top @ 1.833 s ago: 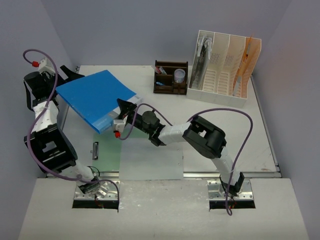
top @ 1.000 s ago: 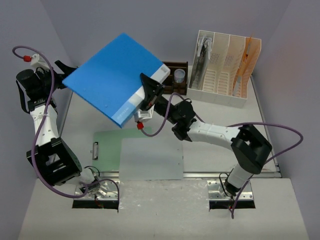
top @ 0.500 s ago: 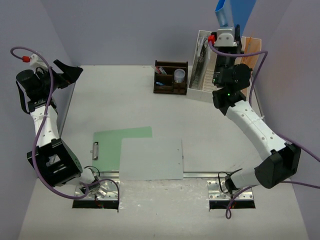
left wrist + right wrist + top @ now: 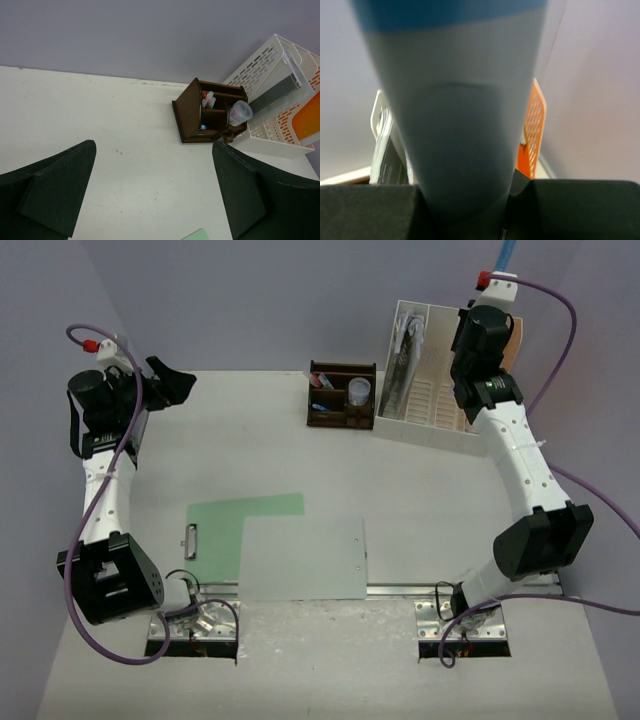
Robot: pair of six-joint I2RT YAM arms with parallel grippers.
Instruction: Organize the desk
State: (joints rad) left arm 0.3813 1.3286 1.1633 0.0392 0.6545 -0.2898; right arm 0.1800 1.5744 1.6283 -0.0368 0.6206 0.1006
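Observation:
The desk (image 4: 430, 500) is the large white tabletop. My right gripper (image 4: 497, 278) is raised high at the back right, above the white file rack (image 4: 430, 390). It is shut on a blue binder, of which only a blue sliver (image 4: 506, 250) shows at the top edge. In the right wrist view the binder's pale spine with a blue band (image 4: 460, 125) fills the gap of the gripper (image 4: 470, 210). My left gripper (image 4: 170, 385) is open and empty above the back left of the desk. It also shows in the left wrist view (image 4: 155, 200), over bare desk (image 4: 125, 125).
A dark brown pen organizer (image 4: 342, 398) stands left of the file rack, which holds an orange folder (image 4: 532, 135). A green folder (image 4: 225, 530) and a grey clipboard (image 4: 303, 558) lie near the front rail (image 4: 460, 589). Walls close in at the back and sides.
My right arm carried the blue binder from the left of the desk up to above the file rack. My left gripper stayed open and shifted slightly right.

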